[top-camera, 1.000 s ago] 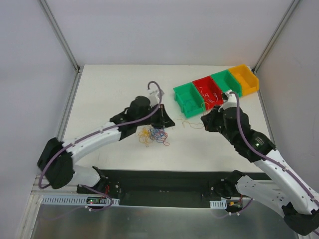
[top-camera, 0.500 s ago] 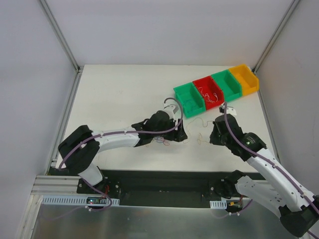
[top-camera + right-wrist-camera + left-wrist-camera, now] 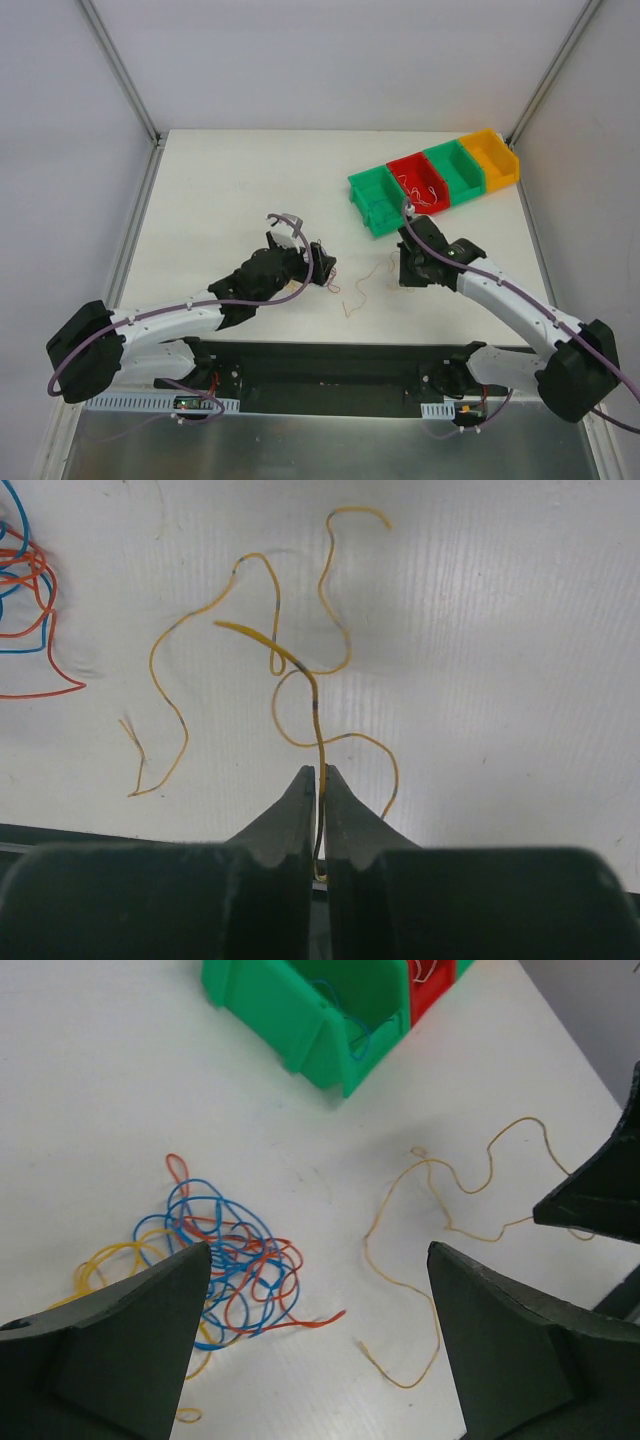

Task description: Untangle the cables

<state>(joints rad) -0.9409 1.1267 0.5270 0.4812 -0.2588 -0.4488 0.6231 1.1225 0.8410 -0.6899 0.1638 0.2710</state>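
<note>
A knot of blue, red and yellow cables (image 3: 225, 1260) lies on the white table, under my left gripper (image 3: 318, 1250), which hangs open above it with nothing between its fingers. From above, the knot (image 3: 329, 271) peeks out beside that gripper (image 3: 318, 262). An orange-yellow cable (image 3: 400, 1175) curls loose across the table to the right of the knot. My right gripper (image 3: 316, 771) is shut on one end of this cable (image 3: 318, 715), low over the table (image 3: 405, 272). The knot's edge (image 3: 20, 580) shows at the far left of the right wrist view.
A row of bins stands at the back right: green (image 3: 378, 203), red (image 3: 420, 183) with thin wires inside, green (image 3: 455, 168), orange (image 3: 495, 158). The nearest green bin (image 3: 290, 1010) holds a blue wire. A black rail (image 3: 320, 360) runs along the table's near edge.
My left gripper has opened, let the knot go and drawn back toward the near left. My right gripper came down, and the orange-yellow cable now lies apart from the knot.
</note>
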